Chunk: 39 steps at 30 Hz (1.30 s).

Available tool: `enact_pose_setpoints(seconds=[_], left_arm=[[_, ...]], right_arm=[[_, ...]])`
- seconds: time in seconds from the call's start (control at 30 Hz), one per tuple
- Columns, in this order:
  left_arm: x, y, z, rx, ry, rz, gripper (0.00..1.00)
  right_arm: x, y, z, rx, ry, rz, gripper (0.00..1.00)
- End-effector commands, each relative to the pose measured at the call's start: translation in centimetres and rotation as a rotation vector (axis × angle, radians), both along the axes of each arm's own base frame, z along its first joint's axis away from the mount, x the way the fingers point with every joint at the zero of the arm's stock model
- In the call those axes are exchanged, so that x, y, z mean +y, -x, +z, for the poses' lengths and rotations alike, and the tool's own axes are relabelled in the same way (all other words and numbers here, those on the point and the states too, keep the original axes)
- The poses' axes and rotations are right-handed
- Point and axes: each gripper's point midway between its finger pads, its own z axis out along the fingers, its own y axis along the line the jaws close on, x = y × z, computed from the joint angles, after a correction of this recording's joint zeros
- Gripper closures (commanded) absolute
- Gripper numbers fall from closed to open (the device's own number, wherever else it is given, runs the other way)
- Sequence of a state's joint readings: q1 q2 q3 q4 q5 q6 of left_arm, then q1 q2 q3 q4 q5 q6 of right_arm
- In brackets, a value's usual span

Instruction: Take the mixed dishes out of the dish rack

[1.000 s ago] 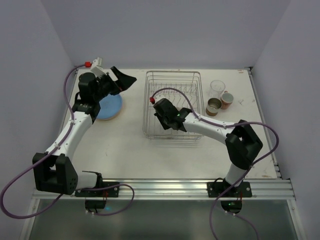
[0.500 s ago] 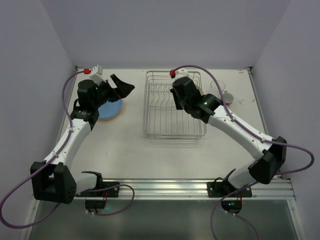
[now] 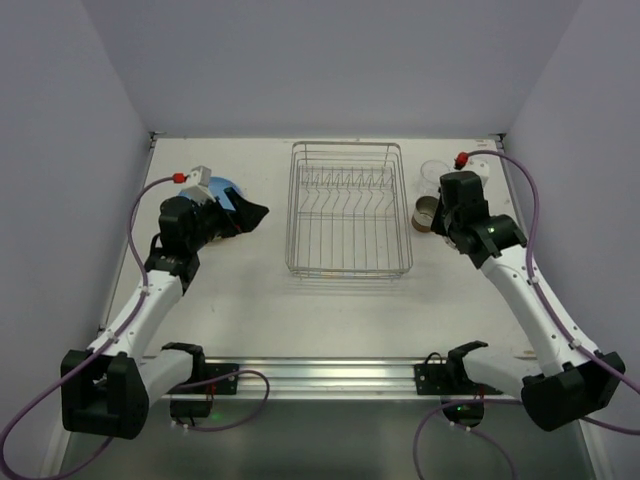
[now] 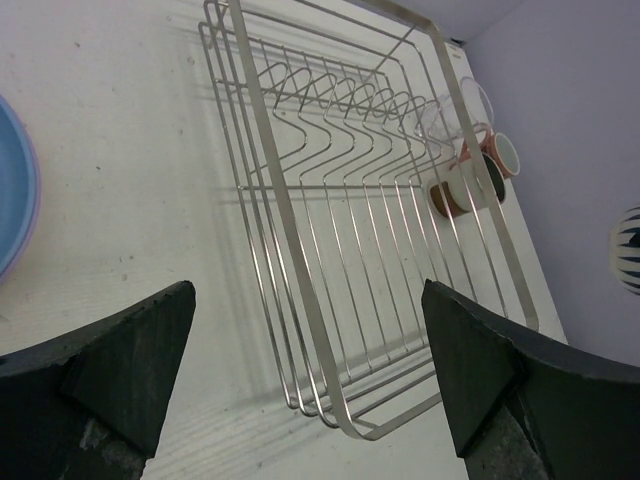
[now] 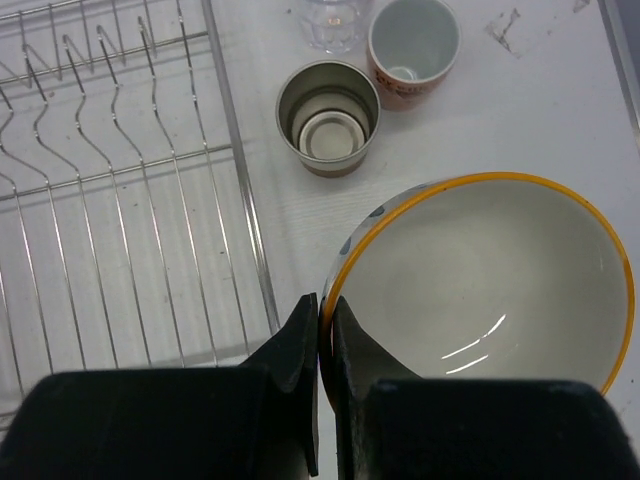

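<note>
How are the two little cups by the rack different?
The grey-inside cup is dull grey within, with rings at its bottom; the white-inside cup is white within. The grey-inside cup stands beside the dish rack; the white-inside cup stands farther off, by the glass. Both stand upright and empty on the table.

We log the wire dish rack (image 3: 348, 220) flat mid-table. To its right stand a clear tumbler (image 5: 332, 22), brown cup (image 5: 327, 117) and reddish cup (image 5: 413, 45), all upright. The orange-rimmed bowl (image 5: 490, 280) is pinched at its rim by the right gripper (image 5: 321, 305). The blue plate (image 4: 10, 190) lies left.
</note>
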<state>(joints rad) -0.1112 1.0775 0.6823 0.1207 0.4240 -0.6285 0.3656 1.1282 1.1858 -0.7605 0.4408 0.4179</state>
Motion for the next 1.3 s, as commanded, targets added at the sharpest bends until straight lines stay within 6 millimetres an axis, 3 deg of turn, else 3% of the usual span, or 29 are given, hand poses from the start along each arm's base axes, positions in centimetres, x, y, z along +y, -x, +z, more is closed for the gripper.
enact_pose_setpoints(seconds=[0.0,0.03,0.07,0.17,0.2,0.3,0.33,0.63,0.93,1.27], left_arm=[[0.5,0.3,0.8,-0.112,-0.032,-0.006,0.0],[0.5,0.7,-0.1,-0.108,-0.038,-0.009,0.0],[0.6,0.9,0.5,-0.145,-0.042,-0.008,0.0],[1.3,1.3,0.0,-0.168,-0.06,0.03,0.0],[1.5,1.6,-1.1,-0.149,-0.054,0.049,0.0],[1.7,2.6,-0.9,-0.205,-0.013,0.07,0.0],[2.0,2.9,-2.0,-0.199,-0.008,0.093,0.0],[3.2,4.1,-3.7,-0.241,-0.077,0.13,0.0],[3.6,4.8,-4.6,-0.263,-0.107,0.139,0.0],[3.9,4.9,-5.1,-0.258,-0.126,0.15,0.0]], right_arm=[[-0.8,-0.7,-0.9,-0.031,-0.076,-0.045,1.0],[-2.0,-1.3,-1.1,-0.046,-0.102,-0.079,1.0],[-1.4,-1.4,-1.9,-0.026,-0.154,-0.042,1.0],[-2.4,-2.1,-4.0,0.005,-0.248,-0.067,1.0],[-2.9,-2.2,-4.6,0.009,-0.252,-0.092,1.0],[-4.1,-2.6,-5.8,0.017,-0.23,-0.18,1.0],[-4.2,-3.0,-5.9,0.002,-0.232,-0.186,1.0],[-4.0,-6.5,-10.1,0.095,-0.261,-0.241,1.0],[-5.0,-8.5,-11.8,0.12,-0.218,-0.287,1.0],[-5.6,-8.5,-14.4,0.183,-0.183,-0.323,1.0]])
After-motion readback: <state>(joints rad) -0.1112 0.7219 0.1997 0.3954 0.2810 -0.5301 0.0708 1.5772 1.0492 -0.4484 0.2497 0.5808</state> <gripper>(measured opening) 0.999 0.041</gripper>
